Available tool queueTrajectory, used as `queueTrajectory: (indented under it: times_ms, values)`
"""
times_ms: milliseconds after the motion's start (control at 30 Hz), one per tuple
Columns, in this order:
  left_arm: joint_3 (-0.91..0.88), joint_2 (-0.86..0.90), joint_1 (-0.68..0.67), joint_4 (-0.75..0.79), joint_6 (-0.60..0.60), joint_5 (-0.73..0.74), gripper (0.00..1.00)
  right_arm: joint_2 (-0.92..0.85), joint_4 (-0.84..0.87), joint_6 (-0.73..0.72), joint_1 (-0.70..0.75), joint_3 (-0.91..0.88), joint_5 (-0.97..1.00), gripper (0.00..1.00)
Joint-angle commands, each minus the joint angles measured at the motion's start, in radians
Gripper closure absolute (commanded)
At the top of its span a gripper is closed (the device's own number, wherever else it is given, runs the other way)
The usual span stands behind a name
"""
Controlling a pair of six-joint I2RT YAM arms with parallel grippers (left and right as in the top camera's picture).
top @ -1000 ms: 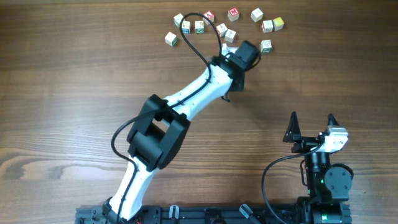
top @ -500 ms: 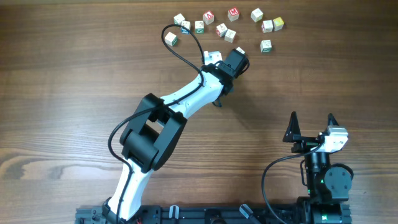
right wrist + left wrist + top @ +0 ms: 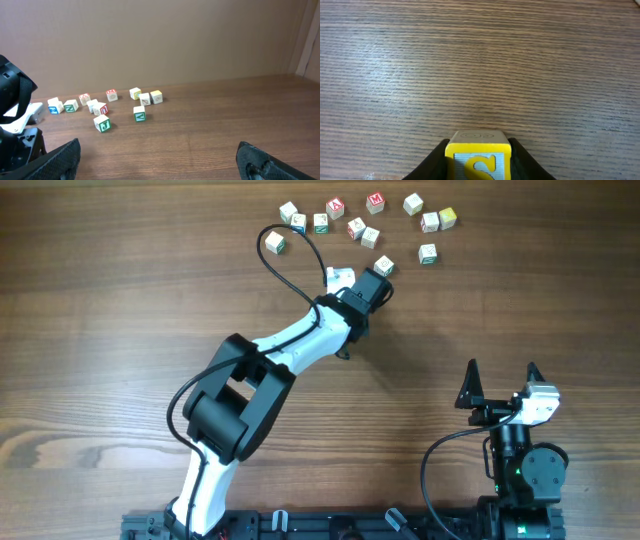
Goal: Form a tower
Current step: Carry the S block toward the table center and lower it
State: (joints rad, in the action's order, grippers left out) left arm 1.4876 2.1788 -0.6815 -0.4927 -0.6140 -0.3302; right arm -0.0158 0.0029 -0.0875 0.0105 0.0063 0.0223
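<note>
Over the bare brown wood-grain counter [image 3: 480,60] we are seemingly fetching a first piece, our left pincer [image 3: 478,150] clenching a small yellow-faced wooden letter cube [image 3: 478,162] while the right pincer [image 3: 502,370] is waiting released, and next we are needing a clear spot to seat it squarely.

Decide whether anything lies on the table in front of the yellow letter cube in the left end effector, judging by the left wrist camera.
Nothing visible does. The left end effector grips the yellow letter cube, and ahead that view shows only bare wooden table. The loose letter cubes appear only in other views.
</note>
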Motion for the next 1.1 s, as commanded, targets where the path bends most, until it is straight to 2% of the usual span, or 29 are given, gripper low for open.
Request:
queueTrajectory:
  times_ms: [0,233,333,867,1067]
  values:
    - [-0.062,0.08,-0.006,-0.031,0.046,0.162,0.69,0.002,0.003,0.009,0.002,-0.001,-0.017,0.0]
    - [-0.062,0.08,-0.023,-0.042,0.046,0.162,0.69,0.002,0.003,0.009,0.002,-0.001,-0.017,0.0]
    - [-0.062,0.08,-0.023,-0.043,0.047,0.162,0.76,0.002,0.003,0.009,0.002,-0.001,-0.017,0.0]
    - [-0.062,0.08,-0.023,-0.06,0.058,0.161,0.74,0.002,0.003,0.008,0.002,-0.001,-0.017,0.0]
    - [-0.062,0.08,-0.023,-0.064,0.061,0.161,0.78,0.002,0.003,0.009,0.002,-0.001,-0.017,0.0]
